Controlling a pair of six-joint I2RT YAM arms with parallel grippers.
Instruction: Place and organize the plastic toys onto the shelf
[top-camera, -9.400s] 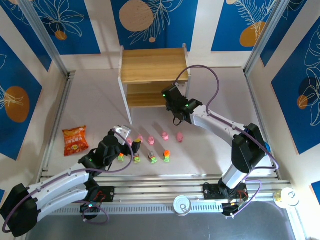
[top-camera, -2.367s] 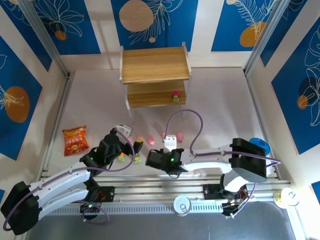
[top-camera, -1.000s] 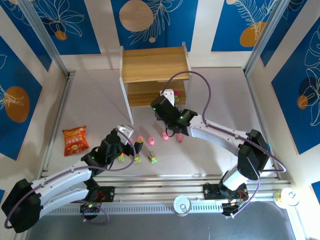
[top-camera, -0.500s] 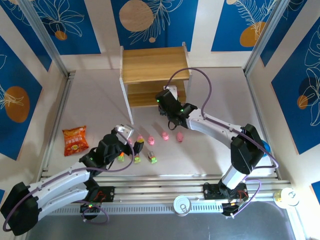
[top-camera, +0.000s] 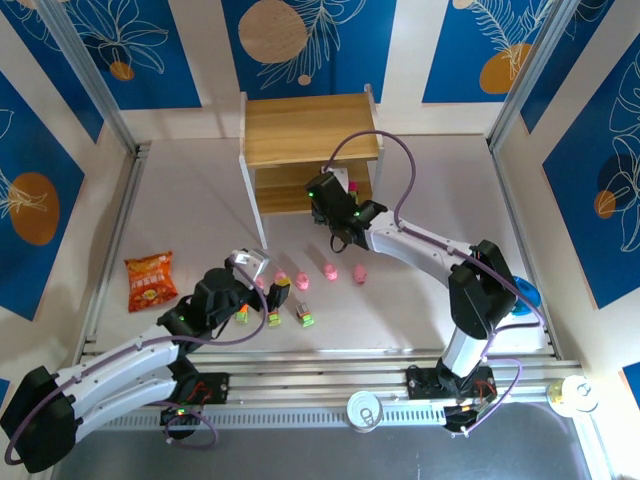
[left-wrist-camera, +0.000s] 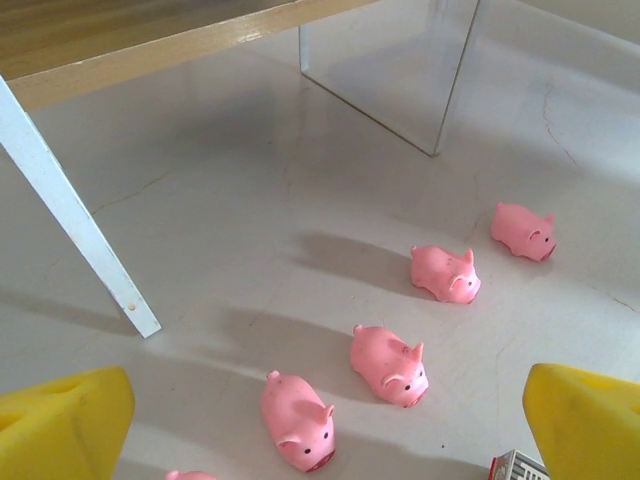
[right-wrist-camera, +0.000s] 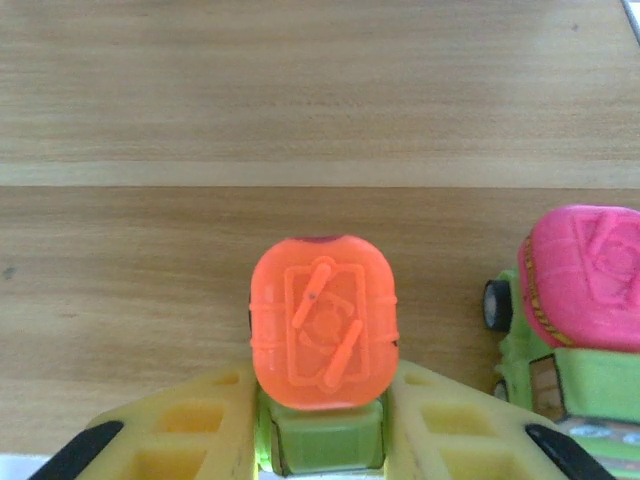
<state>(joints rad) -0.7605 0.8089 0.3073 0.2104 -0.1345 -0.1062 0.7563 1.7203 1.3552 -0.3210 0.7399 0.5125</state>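
Here, seen from above, the shelf (top-camera: 310, 128) is standing at the far middle of the table (top-camera: 200, 200). The right gripper (top-camera: 331, 196) is reaching into its lower tier, towards the right-hand end. In the right wrist view its yellow fingers (right-wrist-camera: 190, 440) are pinching an orange-topped toy (right-wrist-camera: 323, 320) by its green base, jaws narrow around it. Whether the base is resting on the board I cannot tell. Just to the right, a pink-topped toy (right-wrist-camera: 580, 290) is sitting on the same board, with a thin strip of bare wood separating the two. Bare wood is stretching away to the left.

The left gripper (top-camera: 260, 292) is hovering low over the near side of the table, jaws wide and holding nothing. In the left wrist view its yellow fingertips (left-wrist-camera: 62, 425) are framing the bottom corners. Five pigs (left-wrist-camera: 388, 363) are lying in a loose row ahead of it, each apart from the next. Beyond them, open table is running up to the shelf's white leg (left-wrist-camera: 78, 220) and the front edge of its lower board.

From above, three blocky toys (top-camera: 273, 318) are sitting in a line nearer than the pigs. An orange bag (top-camera: 150, 280) is lying well to the left, near the table's edge.
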